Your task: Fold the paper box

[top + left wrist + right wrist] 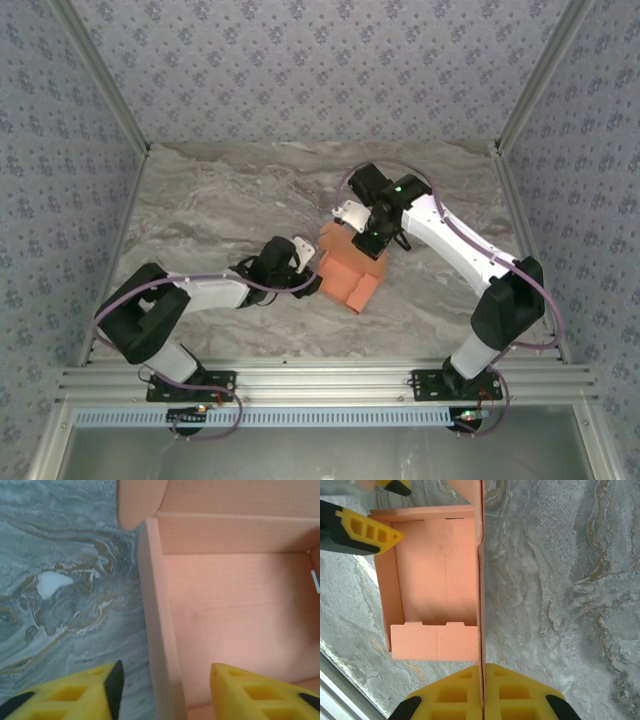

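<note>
r pincer pinched shut on a tall side wall of the paper box, l pincer open and straddling a diff wall

l's yellow fingers stand apart w/ the thin card wall between them, one tip over the box floor, the other over the table, neither clearly touching the card. box is a half-folded orange tray, inside is just its plain card floor. a notched flap is folded in at the end nearest the r wrist cam and a rounded flap sticks up at a far corner. it sits mid table btwn the two arms, on a grey marble-look top. floral wallpaper panels all round, alu rail at the near edge.
</note>
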### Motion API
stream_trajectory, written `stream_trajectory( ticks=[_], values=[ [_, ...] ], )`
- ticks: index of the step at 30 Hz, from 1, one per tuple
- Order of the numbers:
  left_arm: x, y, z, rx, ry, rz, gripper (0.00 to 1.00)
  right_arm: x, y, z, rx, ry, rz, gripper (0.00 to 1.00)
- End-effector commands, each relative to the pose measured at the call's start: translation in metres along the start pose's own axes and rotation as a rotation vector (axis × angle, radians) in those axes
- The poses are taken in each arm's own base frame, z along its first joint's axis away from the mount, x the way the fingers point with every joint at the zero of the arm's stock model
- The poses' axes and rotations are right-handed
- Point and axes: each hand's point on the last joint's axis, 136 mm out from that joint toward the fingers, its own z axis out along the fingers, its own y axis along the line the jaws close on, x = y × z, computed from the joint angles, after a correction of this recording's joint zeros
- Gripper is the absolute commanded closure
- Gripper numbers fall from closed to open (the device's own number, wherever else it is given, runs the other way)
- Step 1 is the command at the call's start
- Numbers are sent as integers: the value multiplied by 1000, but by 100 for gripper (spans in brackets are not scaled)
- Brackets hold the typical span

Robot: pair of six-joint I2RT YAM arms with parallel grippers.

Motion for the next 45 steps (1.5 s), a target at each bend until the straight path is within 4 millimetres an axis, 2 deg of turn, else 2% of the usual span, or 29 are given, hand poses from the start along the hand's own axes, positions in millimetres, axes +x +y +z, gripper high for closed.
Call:
stream_trajectory(
  ticks=[1,5,10,13,16,20,23,25,27,29,31,34,36,38,41,45],
  values=[
    [-5,0,4,-14,12,21,58,-6,4,-3,-39,-5,27,94],
    [-2,1,9,-35,37,35,67,-8,5,0,-46,-1,33,92],
    [3,6,11,-73,68,41,80,-9,4,-3,-52,-33,47,81],
    [6,8,10,-83,72,42,87,-15,3,-13,-58,-100,64,73],
    [8,10,11,-91,73,36,90,-20,5,-26,-80,-177,78,65],
    [5,10,9,-97,56,19,92,-21,-6,-48,-53,-299,145,53],
    [1,13,4,-119,40,-3,93,-14,-25,-71,7,-418,275,49],
    [-4,17,-1,-131,22,-44,93,-6,-41,-87,44,-526,425,47],
    [-10,25,-8,-143,1,-128,96,10,-56,-100,66,-629,651,45],
    [-15,36,-15,-158,-25,-243,100,35,-54,-90,50,-683,894,44],
    [-21,41,-22,-156,-57,-333,100,46,-41,-81,-26,-752,1013,44],
    [-32,46,-35,-179,-111,-427,100,59,-17,-57,-170,-825,1160,42],
    [-39,51,-44,-212,-142,-484,100,61,0,-41,-266,-846,1194,40],
    [-44,53,-52,-238,-157,-501,100,56,15,-36,-324,-841,1155,39],
    [-46,58,-61,-292,-162,-531,100,47,28,-38,-316,-820,1078,37],
    [-49,56,-64,-301,-162,-556,100,29,32,-34,-221,-790,1009,37]
  ],
)
